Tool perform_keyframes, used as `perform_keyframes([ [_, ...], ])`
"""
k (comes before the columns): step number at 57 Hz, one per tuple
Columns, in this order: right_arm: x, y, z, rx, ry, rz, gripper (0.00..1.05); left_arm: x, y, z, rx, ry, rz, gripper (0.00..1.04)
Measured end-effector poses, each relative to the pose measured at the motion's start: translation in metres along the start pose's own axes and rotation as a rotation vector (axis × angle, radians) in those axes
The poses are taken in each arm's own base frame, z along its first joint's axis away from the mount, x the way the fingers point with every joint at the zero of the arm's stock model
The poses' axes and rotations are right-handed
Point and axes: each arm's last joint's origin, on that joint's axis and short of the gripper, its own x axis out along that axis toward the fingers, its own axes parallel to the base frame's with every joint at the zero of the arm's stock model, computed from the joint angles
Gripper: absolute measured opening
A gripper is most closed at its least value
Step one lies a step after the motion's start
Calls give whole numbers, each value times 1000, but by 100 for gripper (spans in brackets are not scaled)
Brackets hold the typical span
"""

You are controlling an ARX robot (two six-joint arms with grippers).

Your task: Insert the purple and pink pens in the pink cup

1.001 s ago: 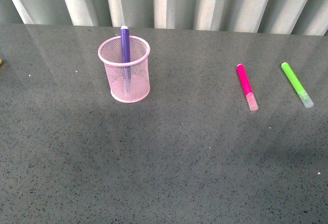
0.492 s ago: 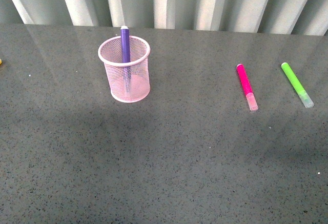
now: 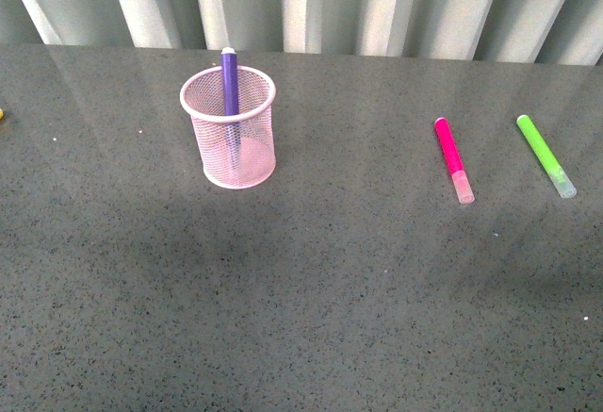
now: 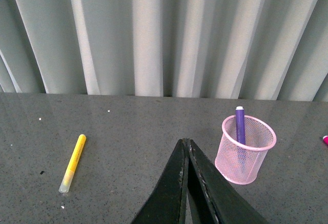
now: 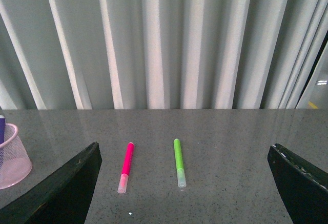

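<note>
Nothing on the table [image 3: 330, 299] is being shifted between the earlier front views and this one. The purple pen [image 3: 230, 80] is being held upright inside the pink cup [image 3: 254, 153], leaning toward the far rim with its end standing clear above it, just as it was a second ago. The pink pen [image 3: 450, 153] is being left lying flat well to the right of the cup, near the green marker [image 3: 544, 151] but not touching it. Only the soft shadows on the near part of the table are being altered slightly, which suggests the arms are being moved outside the front view. Half the task is thus being counted as done, and the pink pen is being left as the remaining job.

The left gripper [image 4: 185, 141] is being kept closed, its jaws pressed together with nothing between them, back from the cup, with a yellow marker [image 4: 73, 162] lying off to its other side. The right gripper [image 5: 184, 146] is being held wide apart and empty, facing the pink pen — it is being judged the better-placed arm for the pickup
</note>
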Motion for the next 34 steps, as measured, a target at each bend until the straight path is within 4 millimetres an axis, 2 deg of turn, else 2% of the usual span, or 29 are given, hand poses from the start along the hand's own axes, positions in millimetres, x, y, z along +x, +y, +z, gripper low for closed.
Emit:
perform_keyframes([
  [34, 0, 0, 0, 0, 0, 0, 98, -17, 0, 2, 0, -9, 0, 4],
])
